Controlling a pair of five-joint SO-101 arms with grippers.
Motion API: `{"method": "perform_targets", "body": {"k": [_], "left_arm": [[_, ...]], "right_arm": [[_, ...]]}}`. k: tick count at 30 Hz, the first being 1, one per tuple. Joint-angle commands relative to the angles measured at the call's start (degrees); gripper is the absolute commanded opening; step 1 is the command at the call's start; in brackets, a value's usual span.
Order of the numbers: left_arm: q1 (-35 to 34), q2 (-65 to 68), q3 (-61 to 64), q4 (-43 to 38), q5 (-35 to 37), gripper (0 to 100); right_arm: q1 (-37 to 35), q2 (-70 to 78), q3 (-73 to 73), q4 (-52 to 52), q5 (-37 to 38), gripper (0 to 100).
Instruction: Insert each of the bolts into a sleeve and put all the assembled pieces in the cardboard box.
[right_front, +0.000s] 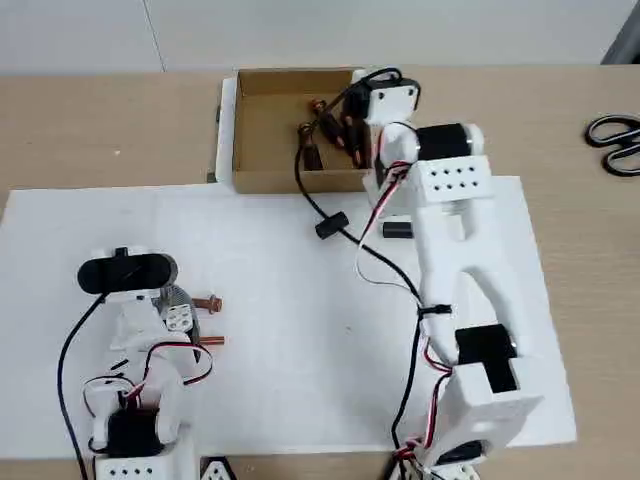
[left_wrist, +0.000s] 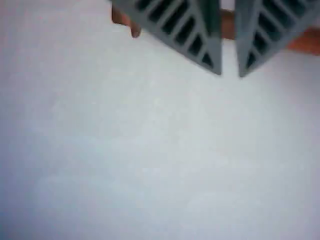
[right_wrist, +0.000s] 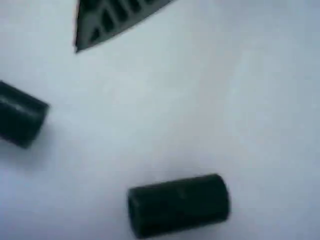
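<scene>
risk of a missed grab on loose bolts and sleeves

bolts are not all done: in the high view one bolt (right_front: 207, 302) and a second bolt (right_front: 212, 341) lie bare on the white sheet (right_front: 300, 350) at about 8 o'clock, just beside the left gripper (left_wrist: 230, 72). its jaws are drawn to a thin slit and seem to hold nothing, with copper lying crosswise behind them. the right gripper (right_front: 383, 185) hangs near 1 o'clock, by the cardboard box (right_front: 240, 130) at 12 o'clock, where finished pieces (right_front: 335, 130) already lie. one finger (right_wrist: 115, 17) shows and the other lies off the picture, so i judge it spread wide and empty. under it rest one sleeve (right_wrist: 177, 204) and another sleeve (right_wrist: 20, 120), apart from each other.

both parts are round, so a closing jaw that meets them off centre could roll them away. a bolt gripped crooked would likely jam at the sleeve mouth. the right arm's black cable (right_front: 345, 235) trails across the sheet by the sleeves and could drag one.
</scene>
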Motion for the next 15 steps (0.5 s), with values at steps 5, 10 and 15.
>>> {"method": "perform_targets", "body": {"k": [5,10,15], "left_arm": [[-0.3,-0.5,-2.4,0.4,0.6,1],[-0.3,-0.5,-2.3,0.4,0.8,1],[-0.3,-0.5,-2.3,0.4,0.6,1]], "right_arm": [[0.6,4.0,-2.6,-0.6,10.5,25.2],[0.3,4.8,-2.6,-2.8,16.8,25.2],[0.6,5.2,-2.5,-5.1,24.5,25.2]]}}
